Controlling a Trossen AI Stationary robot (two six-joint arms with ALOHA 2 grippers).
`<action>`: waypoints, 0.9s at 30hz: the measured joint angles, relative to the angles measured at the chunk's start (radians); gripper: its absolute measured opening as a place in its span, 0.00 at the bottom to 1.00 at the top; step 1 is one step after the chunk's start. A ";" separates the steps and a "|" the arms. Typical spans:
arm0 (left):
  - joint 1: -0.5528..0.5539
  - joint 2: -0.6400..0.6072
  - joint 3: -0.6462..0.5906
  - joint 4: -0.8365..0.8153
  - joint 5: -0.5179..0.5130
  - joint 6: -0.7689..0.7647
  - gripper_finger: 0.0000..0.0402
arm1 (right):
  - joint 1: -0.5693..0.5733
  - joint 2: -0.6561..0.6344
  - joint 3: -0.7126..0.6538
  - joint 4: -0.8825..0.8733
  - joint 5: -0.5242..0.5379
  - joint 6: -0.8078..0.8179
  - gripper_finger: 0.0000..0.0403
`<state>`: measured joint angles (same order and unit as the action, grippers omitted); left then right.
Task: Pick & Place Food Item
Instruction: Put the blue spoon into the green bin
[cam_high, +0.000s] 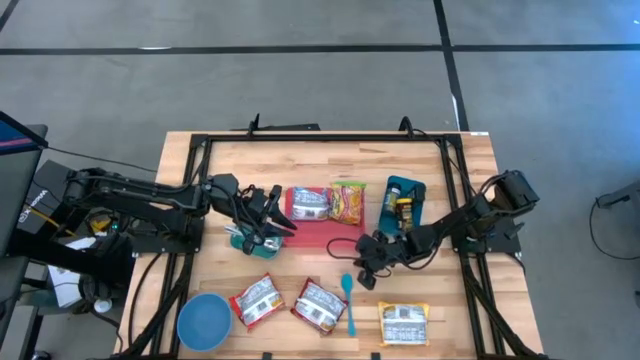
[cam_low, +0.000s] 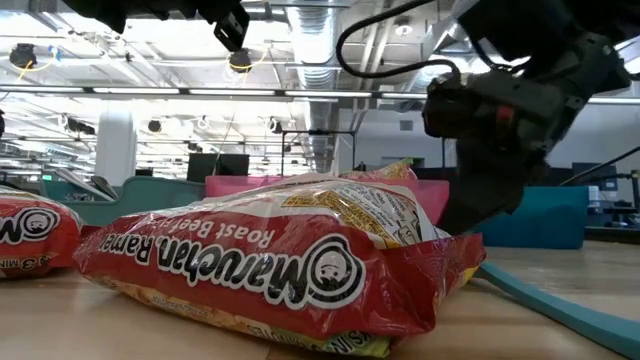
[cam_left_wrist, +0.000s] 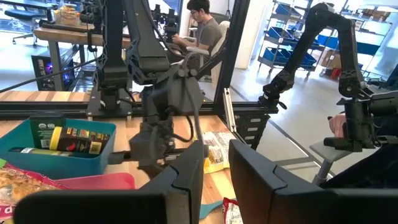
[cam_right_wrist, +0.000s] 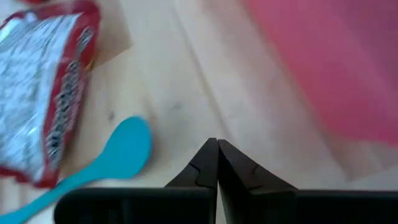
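Several ramen packets (cam_high: 258, 301) lie loose on the table's near side. Right gripper (cam_high: 368, 262) has jaws pressed together, empty, low beside teal spoon (cam_high: 347, 301) and pink tray (cam_high: 330, 236); risk: clipping either. Left gripper (cam_high: 268, 222) narrowly parted, holding nothing visible. Nearest packet reads "Maruchan Ramen", "Roast Beef".

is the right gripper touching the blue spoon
Apart. The right wrist view shows the right gripper with shut fingers over bare wood, and the blue spoon lying off to one side with table between them.
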<state>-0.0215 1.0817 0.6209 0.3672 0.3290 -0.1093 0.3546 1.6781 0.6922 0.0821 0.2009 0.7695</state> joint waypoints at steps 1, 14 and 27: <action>0.000 0.000 0.000 0.000 0.000 0.000 0.18 | 0.009 -0.006 0.000 -0.003 -0.005 0.006 0.00; 0.000 0.000 0.000 0.000 0.000 0.000 0.18 | 0.079 -0.089 0.000 0.031 -0.080 0.017 0.00; 0.000 0.000 0.000 0.000 0.000 0.000 0.18 | 0.015 -0.028 0.000 0.082 -0.175 0.013 0.19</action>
<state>-0.0216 1.0817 0.6209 0.3672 0.3290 -0.1093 0.3695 1.6503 0.6923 0.1645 0.0259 0.7821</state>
